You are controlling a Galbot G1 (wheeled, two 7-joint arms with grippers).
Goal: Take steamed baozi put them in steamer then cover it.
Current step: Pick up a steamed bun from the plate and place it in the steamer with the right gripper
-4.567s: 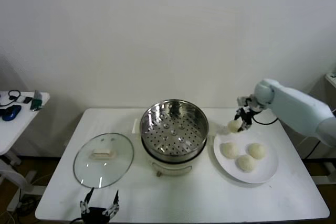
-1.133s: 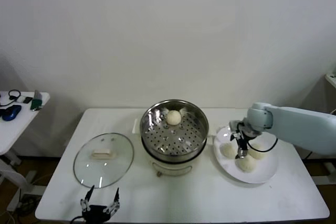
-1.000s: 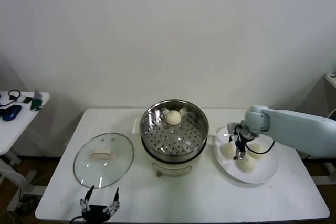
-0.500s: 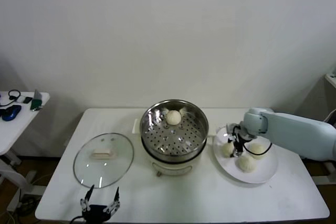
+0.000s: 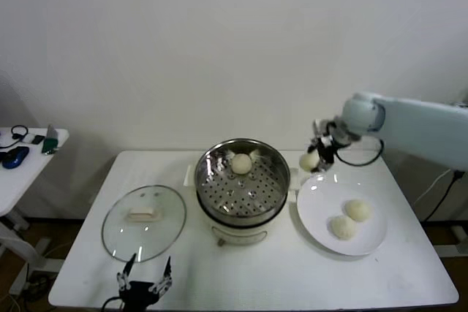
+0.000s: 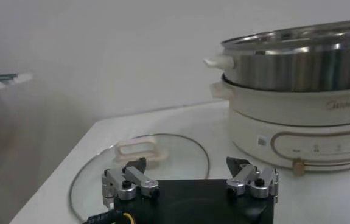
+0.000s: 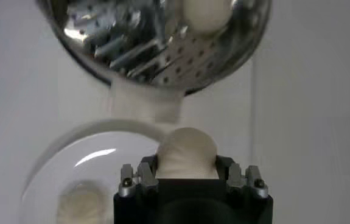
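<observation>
My right gripper (image 5: 316, 159) is shut on a cream-white baozi (image 5: 309, 160), held in the air between the white plate (image 5: 322, 206) and the steamer (image 5: 243, 180). In the right wrist view that baozi (image 7: 186, 152) fills the gap between the two fingers of the gripper (image 7: 187, 165). One baozi (image 5: 241, 164) rests on the steamer's perforated floor at the back. Two more baozi (image 5: 357, 210) (image 5: 341, 227) lie on the plate. The glass cover (image 5: 144, 221) lies flat on the table left of the steamer. My left gripper (image 5: 145, 280) hangs open near the table's front edge, just before the cover (image 6: 141, 167).
The white table (image 5: 248, 275) ends close to my left gripper. A side table (image 5: 29, 153) with small items stands at the far left. A white wall rises behind the table.
My right gripper shut on a baozi on the plate, then lifted it up and back toward the steamer. Two baozi remain on the plate. The left arm has barely moved.
</observation>
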